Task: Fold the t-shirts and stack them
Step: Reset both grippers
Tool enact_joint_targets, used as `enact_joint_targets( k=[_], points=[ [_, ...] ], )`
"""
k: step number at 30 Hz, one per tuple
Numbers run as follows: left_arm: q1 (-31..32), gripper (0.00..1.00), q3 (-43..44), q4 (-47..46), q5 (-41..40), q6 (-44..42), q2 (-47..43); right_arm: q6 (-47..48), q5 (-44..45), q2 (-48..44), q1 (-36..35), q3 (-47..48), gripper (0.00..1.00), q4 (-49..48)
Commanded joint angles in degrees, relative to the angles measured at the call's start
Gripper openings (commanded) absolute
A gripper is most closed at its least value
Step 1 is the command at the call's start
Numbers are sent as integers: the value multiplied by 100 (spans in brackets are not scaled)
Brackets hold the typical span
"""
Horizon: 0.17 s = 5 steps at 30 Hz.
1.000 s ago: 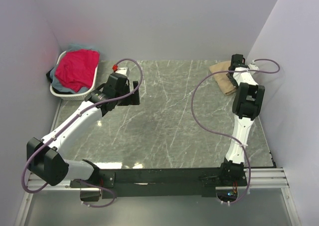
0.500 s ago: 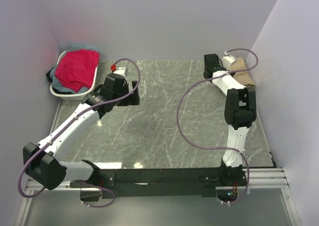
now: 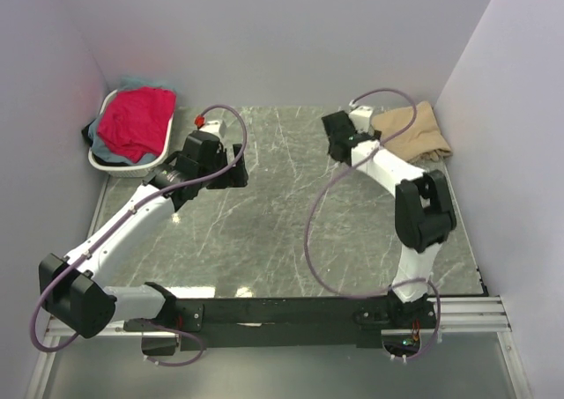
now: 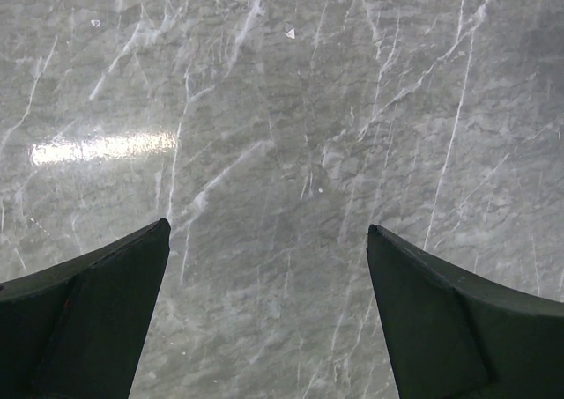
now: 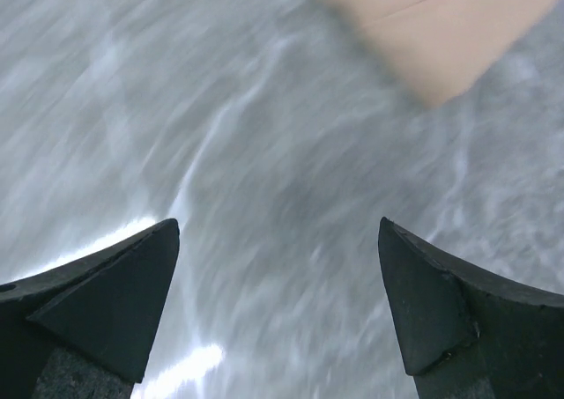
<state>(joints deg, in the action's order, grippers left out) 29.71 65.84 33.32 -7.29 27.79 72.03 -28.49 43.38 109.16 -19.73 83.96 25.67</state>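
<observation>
A tan t-shirt [image 3: 414,130] lies folded at the table's far right corner; its corner shows blurred at the top of the right wrist view [image 5: 441,38]. A red-pink t-shirt [image 3: 135,121] lies on top of pale blue-grey and dark ones in the white basket [image 3: 134,169] at far left. My right gripper [image 3: 337,139] hangs left of the tan t-shirt, open and empty [image 5: 278,232]. Over bare marble right of the basket, my left gripper [image 3: 236,172] stands open with nothing between its fingers [image 4: 269,232].
Grey marble table [image 3: 282,214] with pale grey walls close on the left, back and right. A black rail [image 3: 282,313] runs along the near edge by the arm bases. Purple cables loop above both arms.
My right gripper has swung left, off the tan t-shirt and out over bare marble, leaving the shirt uncovered in the far right corner. The left arm has shifted only slightly.
</observation>
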Motion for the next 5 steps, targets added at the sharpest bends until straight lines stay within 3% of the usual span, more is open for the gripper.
enact_joint_targets(
  k=[1,5],
  points=[
    [8,99,-10,-194,35,95,-277,485,-611,-1308,-530,-695,100,-870],
    [8,99,-72,-177,-88,191,-391,703,-646,-1898,-1076,-881,100,-888]
  ],
)
